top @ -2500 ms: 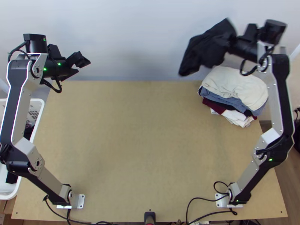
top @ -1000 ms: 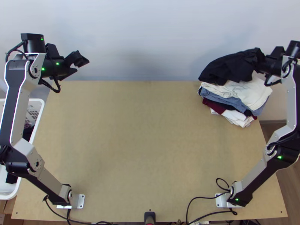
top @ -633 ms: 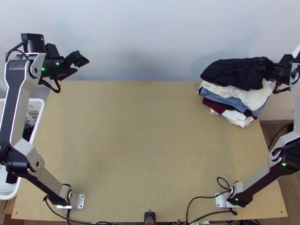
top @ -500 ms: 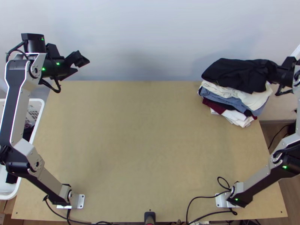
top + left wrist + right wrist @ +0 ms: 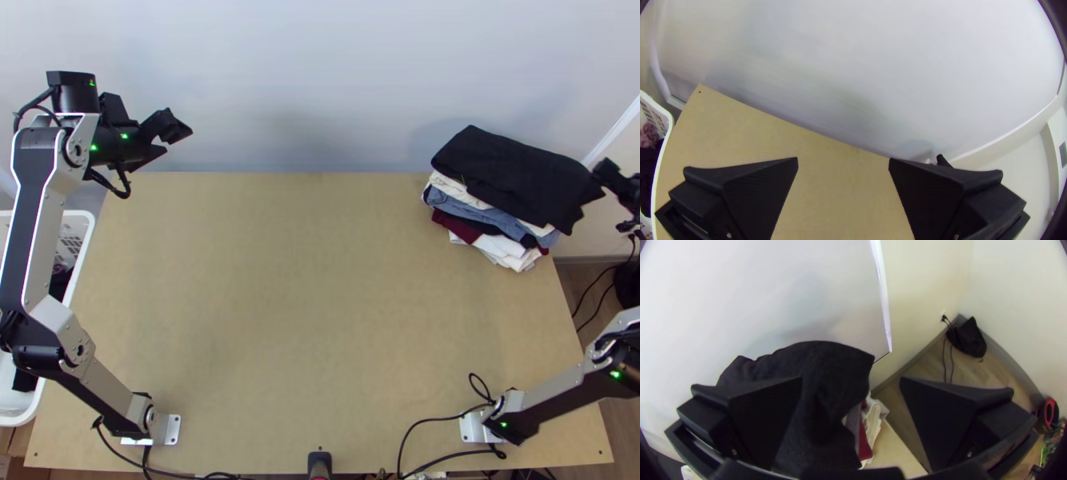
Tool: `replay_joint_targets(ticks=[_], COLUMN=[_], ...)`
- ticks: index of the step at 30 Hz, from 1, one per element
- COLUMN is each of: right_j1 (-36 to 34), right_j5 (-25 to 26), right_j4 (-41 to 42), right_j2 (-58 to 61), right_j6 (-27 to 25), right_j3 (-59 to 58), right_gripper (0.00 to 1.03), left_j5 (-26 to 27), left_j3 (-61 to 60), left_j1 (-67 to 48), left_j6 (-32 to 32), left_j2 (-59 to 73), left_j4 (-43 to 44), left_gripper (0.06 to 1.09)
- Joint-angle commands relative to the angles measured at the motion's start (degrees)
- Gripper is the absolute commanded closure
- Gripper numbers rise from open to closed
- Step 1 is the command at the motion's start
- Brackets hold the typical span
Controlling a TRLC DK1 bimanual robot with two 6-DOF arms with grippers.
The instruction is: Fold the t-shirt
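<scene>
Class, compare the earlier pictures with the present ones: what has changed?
The right gripper brought the black garment rightward and down onto the stack of folded clothes, let it go, and drew off to the right. The left arm, the basket and the stack's place stayed the same.

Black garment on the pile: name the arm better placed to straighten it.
Right, probably: the right gripper, jaws open, hangs beside the black garment folded atop the clothes pile; the left gripper is across the table, near its far left corner.

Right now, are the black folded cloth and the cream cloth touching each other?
Touching: in the top view, the black cloth lies on the cream cloth.
</scene>
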Motion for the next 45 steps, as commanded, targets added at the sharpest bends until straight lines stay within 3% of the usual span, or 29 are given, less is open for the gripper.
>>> replay_joint_targets(ticks=[1,6,9,12,20,23,28,34,45], right_j1=[1.0,9.2,15.0,17.8,18.1,17.3,17.7,20.9,30.1], right_j5=[1.3,2.1,6.8,9.2,16.9,17.1,17.1,18.6,21.5], right_j4=[6.0,22.5,28.7,34.6,34.0,27.5,27.4,31.2,39.5], right_j2=[-6.9,-14.3,-14.5,-11.2,2.4,4.4,0.5,-0.9,8.4], right_j6=[-2.3,-5.3,-9.0,-9.2,-0.4,2.9,3.0,1.4,-10.2], right_j3=[-3.6,-13.5,-18.2,-22.2,-22.6,-22.0,-20.1,-13.6,-13.4], right_gripper=[0.04,0.04,0.04,0.04,0.04,0.04,0.04,0.04,0.04], left_j5=[0.2,0.1,-0.4,-0.9,-9.1,-12.5,-13.1,-13.1,-14.9], left_j3=[1.9,2.8,3.0,3.2,3.4,3.5,3.3,3.2,3.4], left_j1=[-0.3,0.2,0.9,2.6,7.2,8.1,9.1,9.7,14.8], left_j6=[0.4,0.2,0.3,0.3,0.2,0.3,0.5,-0.2,0.9], left_j2=[-1.8,-2.1,-2.4,-2.6,-4.6,-5.9,-6.6,-7.2,-10.3], left_j4=[-0.5,-0.4,-0.3,-0.2,4.1,6.1,6.6,6.7,8.5], left_gripper=[0.10,0.10,0.10,0.10,0.10,0.10,0.10,0.10,0.10])
